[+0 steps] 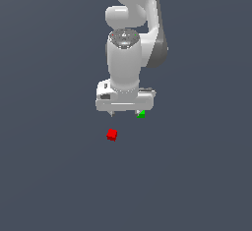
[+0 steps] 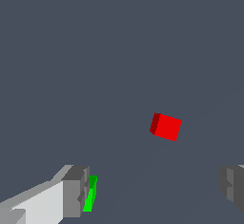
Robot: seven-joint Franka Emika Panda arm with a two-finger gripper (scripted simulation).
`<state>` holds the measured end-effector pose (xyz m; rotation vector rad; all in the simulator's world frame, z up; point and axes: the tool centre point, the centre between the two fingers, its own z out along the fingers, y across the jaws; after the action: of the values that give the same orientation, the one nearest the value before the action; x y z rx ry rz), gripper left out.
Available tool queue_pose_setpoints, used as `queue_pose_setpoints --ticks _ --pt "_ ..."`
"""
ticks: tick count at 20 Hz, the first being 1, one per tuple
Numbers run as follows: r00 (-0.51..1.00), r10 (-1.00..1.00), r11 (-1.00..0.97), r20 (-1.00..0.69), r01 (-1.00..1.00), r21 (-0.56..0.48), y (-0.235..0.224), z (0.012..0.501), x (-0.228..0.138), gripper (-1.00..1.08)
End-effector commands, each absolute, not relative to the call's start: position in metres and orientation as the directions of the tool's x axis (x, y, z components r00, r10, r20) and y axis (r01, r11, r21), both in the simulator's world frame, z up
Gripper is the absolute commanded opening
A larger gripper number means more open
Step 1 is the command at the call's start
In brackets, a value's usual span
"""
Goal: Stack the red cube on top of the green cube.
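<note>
The red cube (image 1: 111, 135) lies on the dark grey floor, in front of and slightly toward the exterior view's left of my gripper (image 1: 126, 113). It also shows in the wrist view (image 2: 166, 127), free between and ahead of the fingers. The green cube (image 1: 141, 114) is partly hidden behind the gripper's body; a good part of it shows. In the wrist view the green cube (image 2: 90, 193) peeks out beside one finger (image 2: 75, 191). My gripper (image 2: 155, 192) is open and empty, hovering above the floor.
The white arm (image 1: 129, 38) rises behind the gripper. A plain dark grey floor (image 1: 197, 176) surrounds the cubes.
</note>
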<state>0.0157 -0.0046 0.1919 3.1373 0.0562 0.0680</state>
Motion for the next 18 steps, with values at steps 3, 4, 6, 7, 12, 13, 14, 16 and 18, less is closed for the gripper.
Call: queue_pose_setpoints --ticks 3,4,6,7,12,13,14,16,18 --pt "0.999 0.033 -0.999 0.043 0.033 0.004 -0.005 0.191 0.016 1.00" --pt "0.999 0.029 -1.000 0.042 0.029 0.004 -0.006 0.189 0.016 1.00" --pt "0.999 0.016 -1.000 0.040 0.016 0.004 -0.009 0.184 0.017 1.00" --pt "0.999 0.008 -1.000 0.039 0.007 0.003 -0.011 0.180 0.018 1.00" --pt "0.998 -0.059 -0.998 0.030 -0.059 0.003 -0.025 0.153 0.021 1.00" --pt "0.997 -0.076 -0.997 0.027 -0.076 0.003 -0.029 0.145 0.022 1.00" --pt "0.995 -0.096 -0.995 0.024 -0.096 0.003 -0.033 0.137 0.022 1.00" --pt "0.991 -0.136 -0.991 0.019 -0.136 0.003 -0.042 0.120 0.023 1.00" --pt "0.985 -0.171 -0.985 0.013 -0.171 0.003 -0.050 0.106 0.024 1.00"
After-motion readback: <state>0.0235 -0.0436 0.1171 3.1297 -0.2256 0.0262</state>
